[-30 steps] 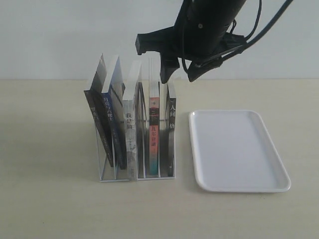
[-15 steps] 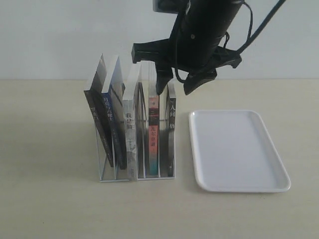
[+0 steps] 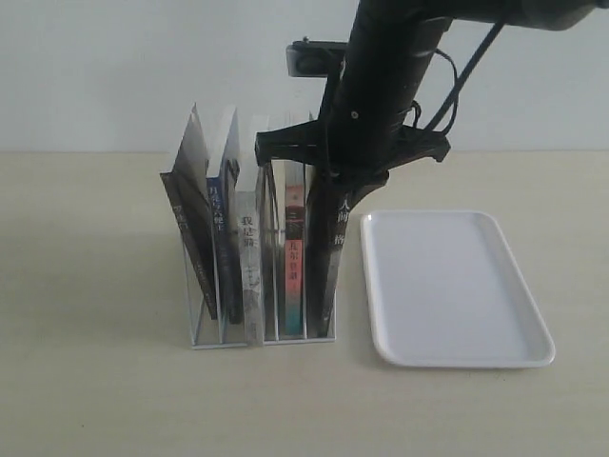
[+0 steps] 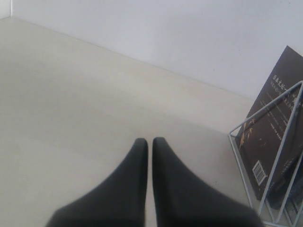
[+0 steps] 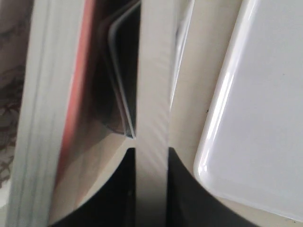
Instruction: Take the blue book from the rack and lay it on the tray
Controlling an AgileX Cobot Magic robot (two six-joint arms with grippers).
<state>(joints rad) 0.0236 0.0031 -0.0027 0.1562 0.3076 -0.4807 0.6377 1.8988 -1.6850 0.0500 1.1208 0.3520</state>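
The blue book stands second from the left in the white wire rack, leaning left, and no gripper touches it. My right gripper has come down on the rack's rightmost book, the black-spined book, which now tilts. In the right wrist view its page edge fills the gap of the right gripper, with a finger pressed on each side. The white tray lies flat to the right of the rack. My left gripper is shut on nothing, over bare table beside the rack.
A red-and-teal spined book, a white-spined book and a dark book at the far left also stand in the rack. The tray's rim lies close beside the gripped book. A pale wall rises behind the table.
The right arm has come down from above the rack onto the rightmost book, whose top now leans right. The blue book has shifted to the right and stands more upright; the tray has not moved.
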